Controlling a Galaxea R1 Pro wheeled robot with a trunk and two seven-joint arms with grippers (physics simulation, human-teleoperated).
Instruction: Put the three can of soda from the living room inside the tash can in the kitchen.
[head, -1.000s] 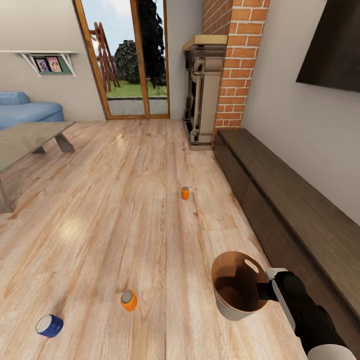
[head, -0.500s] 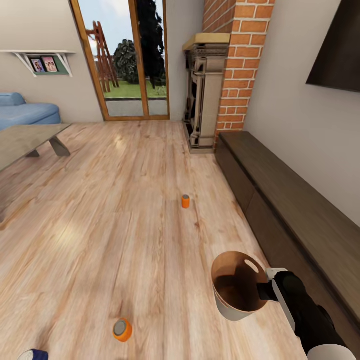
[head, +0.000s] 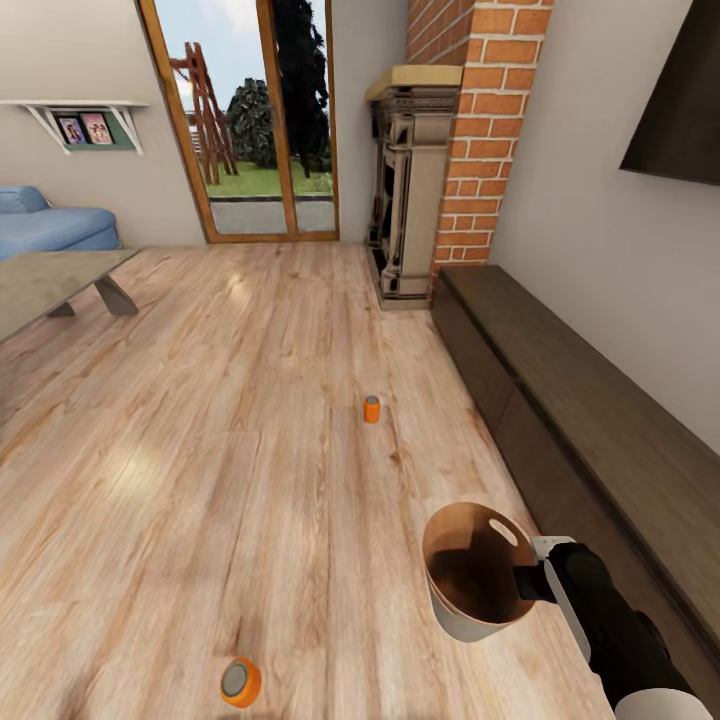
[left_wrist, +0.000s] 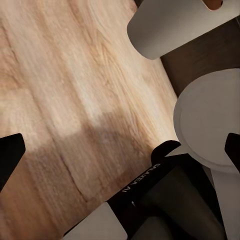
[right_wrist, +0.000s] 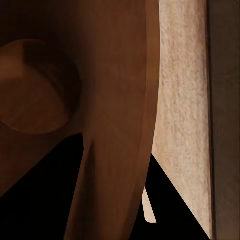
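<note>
In the head view my right gripper (head: 524, 582) is shut on the near rim of the trash can (head: 470, 590), a round bin, off-white outside and brown inside, held just above the plank floor. An orange soda can (head: 371, 409) stands upright on the floor ahead. Another orange can (head: 240, 682) lies at the lower left. The dark blue can is out of view. The right wrist view looks into the bin's brown inside (right_wrist: 60, 85). In the left wrist view my left gripper (left_wrist: 120, 150) hangs open and holds nothing, above the floor and beside the bin's pale outer wall (left_wrist: 170, 25).
A long dark low cabinet (head: 580, 420) runs along the right wall under a black TV (head: 680, 100). A brick fireplace (head: 410, 190) and glass door (head: 250, 120) stand ahead. The coffee table (head: 50, 285) and blue sofa (head: 50, 225) are at the left.
The whole view has shifted as the camera moved forward: both orange cans sit lower in the picture and the blue can has left it. The bin stays in my right gripper.
</note>
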